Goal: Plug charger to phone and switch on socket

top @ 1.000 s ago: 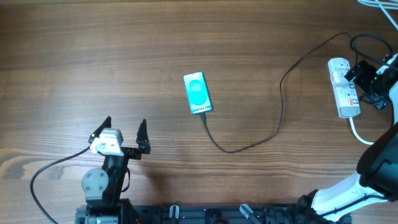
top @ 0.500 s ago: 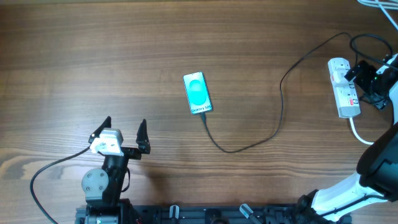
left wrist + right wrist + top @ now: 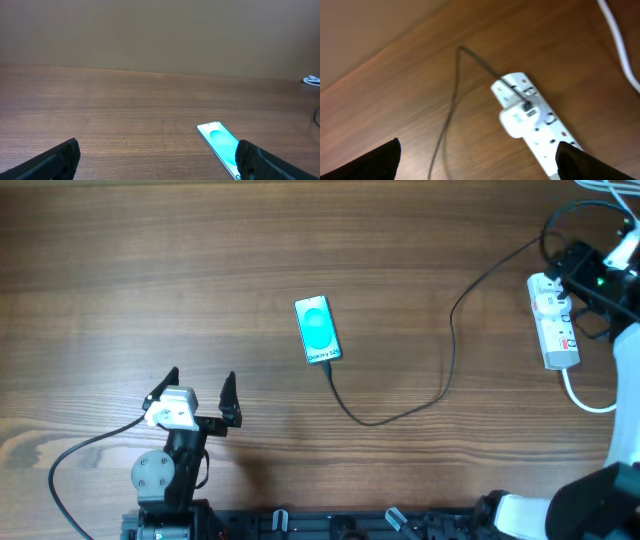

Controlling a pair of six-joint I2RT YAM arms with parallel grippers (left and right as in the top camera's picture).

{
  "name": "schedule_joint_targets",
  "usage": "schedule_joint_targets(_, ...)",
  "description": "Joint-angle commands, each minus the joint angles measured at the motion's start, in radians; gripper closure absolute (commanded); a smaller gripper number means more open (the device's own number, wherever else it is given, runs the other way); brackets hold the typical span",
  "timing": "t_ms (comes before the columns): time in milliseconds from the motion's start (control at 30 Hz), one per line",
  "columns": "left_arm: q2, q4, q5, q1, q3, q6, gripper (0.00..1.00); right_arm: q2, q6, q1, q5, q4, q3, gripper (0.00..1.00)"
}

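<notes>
Fingers (image 3: 231,385) of the left gripper (image 3: 201,380) stand spread wide with nothing between them, parked low in the lower left of the overhead view, well apart from everything else. The right gripper (image 3: 585,272) hangs at the upper right over the top end of the socket (image 3: 556,328). Its wrist view shows both fingertips (image 3: 377,160) splayed to the bottom corners of the frame, holding nothing, with the socket's white plug block (image 3: 516,120) lying between them further down. The phone (image 3: 318,330) lies flat at the centre of the table (image 3: 150,260), screen lit turquoise. The charger (image 3: 453,350) loops from the phone's lower end out to the right and up to the plug block. The connector tip looks seated at the phone's edge, though it is too small to be sure. What is left is probably the switch. A rocker like that should be stiff and small, while the strip is light and could skid on the smooth wood, so a straight downward press with one fingertip suits better than any pinch. The switch marks are too blurred in the wrist view to pick out. The thin cable is limp and should be left alone.
</notes>
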Motion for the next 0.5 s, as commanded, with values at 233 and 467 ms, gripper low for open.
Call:
schedule_joint_targets(233,-0.007,0.000,-0.009,-0.005,-0.008,-0.010,0.00,-0.179,-0.094,0.215,0.037,-0.034,-0.058,0.01)
schedule_joint_targets(467,-0.007,0.000,-0.009,-0.005,-0.008,-0.010,0.00,-0.189,-0.131,0.328,-0.111,0.573,-0.672,0.00)
